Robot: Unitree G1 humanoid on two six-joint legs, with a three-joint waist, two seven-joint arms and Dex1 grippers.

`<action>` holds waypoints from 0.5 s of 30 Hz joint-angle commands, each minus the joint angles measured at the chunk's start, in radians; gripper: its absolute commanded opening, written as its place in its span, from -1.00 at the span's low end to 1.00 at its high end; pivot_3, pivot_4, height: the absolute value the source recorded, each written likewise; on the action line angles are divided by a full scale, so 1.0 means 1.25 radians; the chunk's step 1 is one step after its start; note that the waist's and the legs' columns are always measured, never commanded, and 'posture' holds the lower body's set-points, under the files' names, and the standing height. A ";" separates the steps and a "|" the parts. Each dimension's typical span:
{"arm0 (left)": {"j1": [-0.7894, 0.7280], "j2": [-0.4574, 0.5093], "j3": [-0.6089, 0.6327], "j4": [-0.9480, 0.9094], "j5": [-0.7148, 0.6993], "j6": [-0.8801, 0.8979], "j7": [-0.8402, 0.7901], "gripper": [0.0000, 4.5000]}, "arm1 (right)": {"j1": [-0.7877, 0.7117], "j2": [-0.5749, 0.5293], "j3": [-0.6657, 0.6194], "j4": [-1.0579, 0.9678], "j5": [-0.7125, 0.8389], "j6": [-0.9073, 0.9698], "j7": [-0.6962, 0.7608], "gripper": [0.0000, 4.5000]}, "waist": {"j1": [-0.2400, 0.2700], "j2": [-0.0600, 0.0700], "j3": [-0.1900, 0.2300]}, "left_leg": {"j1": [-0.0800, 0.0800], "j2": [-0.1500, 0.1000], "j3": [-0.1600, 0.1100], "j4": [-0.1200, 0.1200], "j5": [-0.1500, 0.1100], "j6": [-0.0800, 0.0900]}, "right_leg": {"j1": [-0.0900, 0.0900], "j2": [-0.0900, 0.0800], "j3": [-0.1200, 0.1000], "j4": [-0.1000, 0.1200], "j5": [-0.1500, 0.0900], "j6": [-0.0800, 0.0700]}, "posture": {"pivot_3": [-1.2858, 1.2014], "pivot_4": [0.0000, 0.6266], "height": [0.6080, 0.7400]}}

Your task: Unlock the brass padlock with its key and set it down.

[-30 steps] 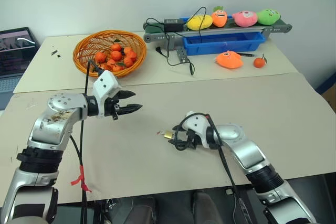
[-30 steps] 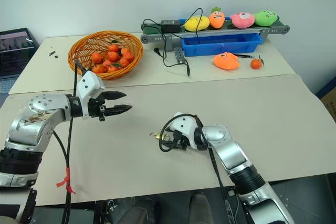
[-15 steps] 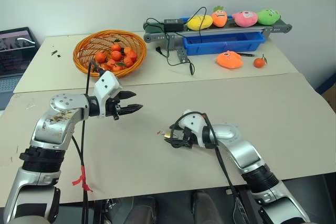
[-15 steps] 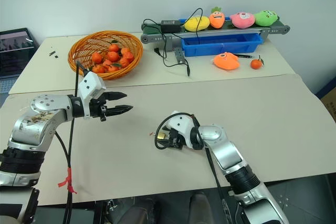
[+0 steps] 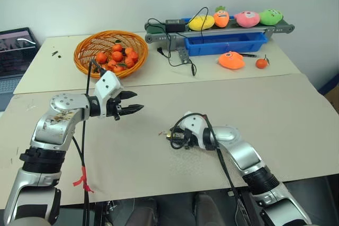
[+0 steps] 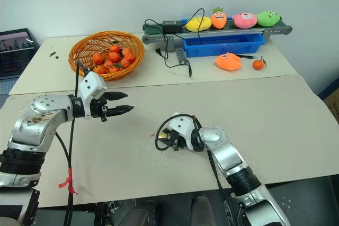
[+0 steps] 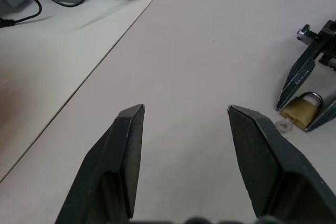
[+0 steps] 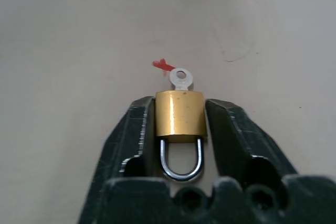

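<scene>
Left eye view: the right gripper (image 5: 177, 140) lies low on the table (image 5: 296, 109), near the front centre, clamped on the brass padlock (image 5: 172, 136). The left gripper (image 5: 132, 108) hovers to the left and a little farther back, well apart from the lock, fingers spread and empty. An orange basket (image 5: 108, 51) of tangerines stands at far left.

Left wrist view: both black fingers (image 7: 124, 156) stand wide apart over bare table; the padlock sits between the other gripper's fingertips.

Right wrist view: fingers (image 8: 135, 129) press both sides of the gold body, shackle toward the wrist, the key (image 8: 181, 78) sticking out of the far end, beside a red mark (image 8: 162, 65).
</scene>
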 commanded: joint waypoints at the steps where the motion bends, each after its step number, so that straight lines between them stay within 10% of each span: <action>1: -0.019 0.000 0.010 -0.007 0.000 -0.021 -0.002 0.20 | 0.020 -0.011 0.011 -0.001 -0.005 -0.006 0.006 -0.58 | 0.000 0.000 0.000 | 0.000 0.000 0.000 0.000 0.000 0.000 | 0.000 0.000 0.000 0.000 0.000 0.000 | 0.03 -0.52 0.96; 15: 0.003 -0.014 -0.013 -0.013 -0.010 -0.012 -0.043 0.20 | -0.078 -0.103 -0.056 -0.119 0.029 0.034 0.051 -0.58 | 0.001 0.000 0.000 | 0.000 0.000 0.000 0.001 0.000 0.000 | 0.000 0.000 0.000 0.000 0.000 0.000 | 0.03 -0.52 0.96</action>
